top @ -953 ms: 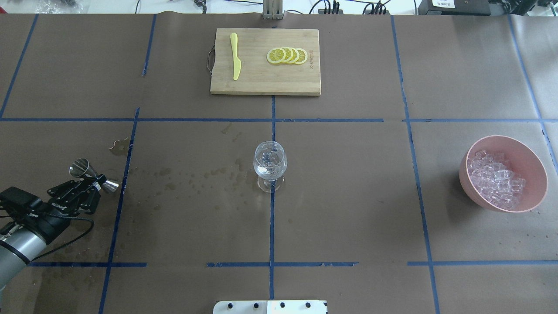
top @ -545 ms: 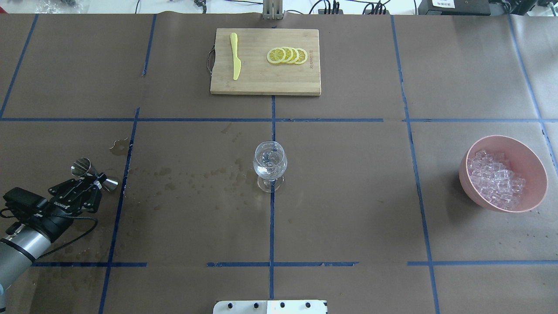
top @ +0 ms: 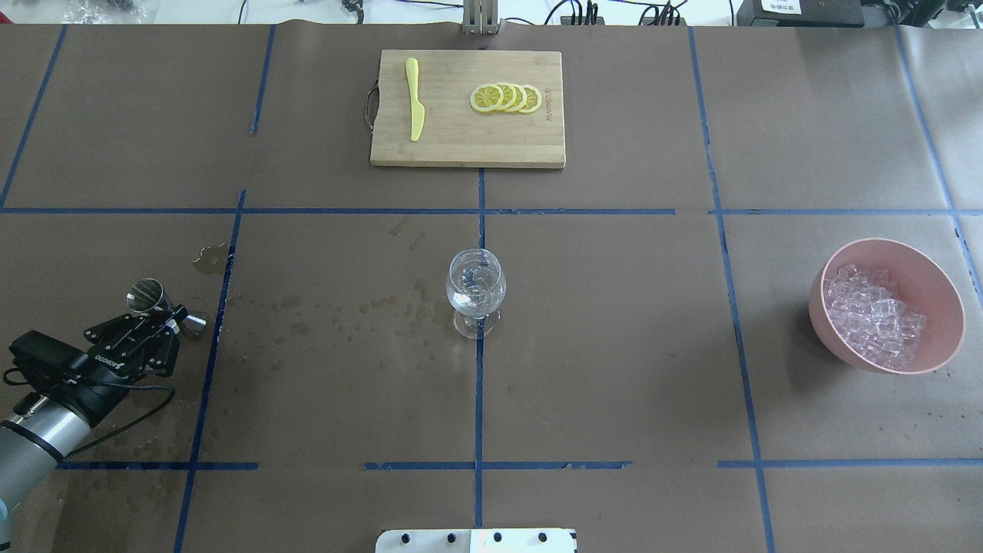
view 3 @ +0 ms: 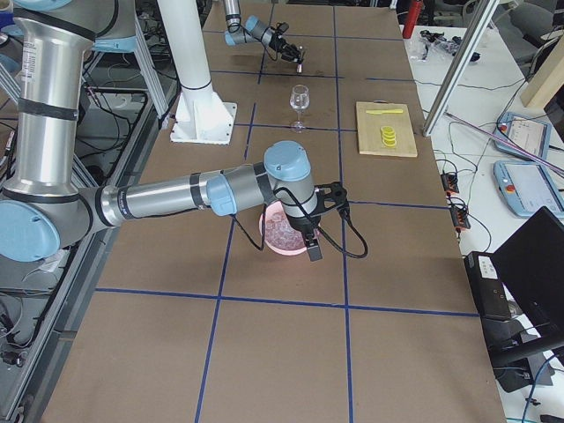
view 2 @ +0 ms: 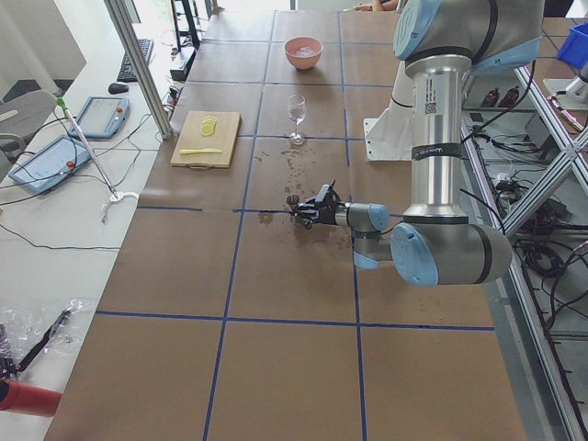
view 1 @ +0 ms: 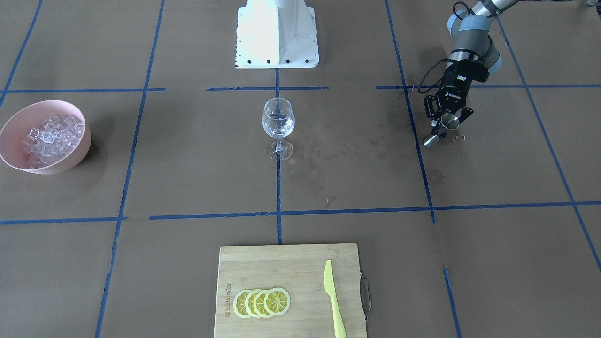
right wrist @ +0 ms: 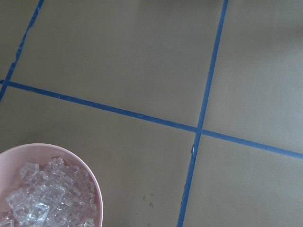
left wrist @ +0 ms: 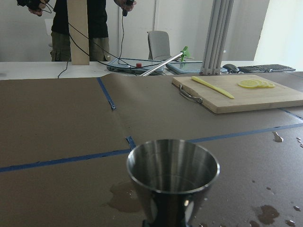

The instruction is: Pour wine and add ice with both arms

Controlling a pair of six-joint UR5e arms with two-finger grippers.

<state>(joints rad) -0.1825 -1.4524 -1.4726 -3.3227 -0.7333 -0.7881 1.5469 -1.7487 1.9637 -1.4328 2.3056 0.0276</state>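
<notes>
Clamping jigger [top: 146, 296], left gripper [top: 173, 319] sits well apart from wine [top: 474, 301].

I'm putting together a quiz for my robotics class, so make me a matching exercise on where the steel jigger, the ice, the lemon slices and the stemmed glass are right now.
Things:
1. steel jigger
2. ice
3. lemon slices
4. stemmed glass

Places:
A. in the pink bowl
B. on the wooden board
C. standing on the centre blue tape line
D. held in the left claw

Pairs: 1-D, 2-A, 3-B, 4-C
</notes>
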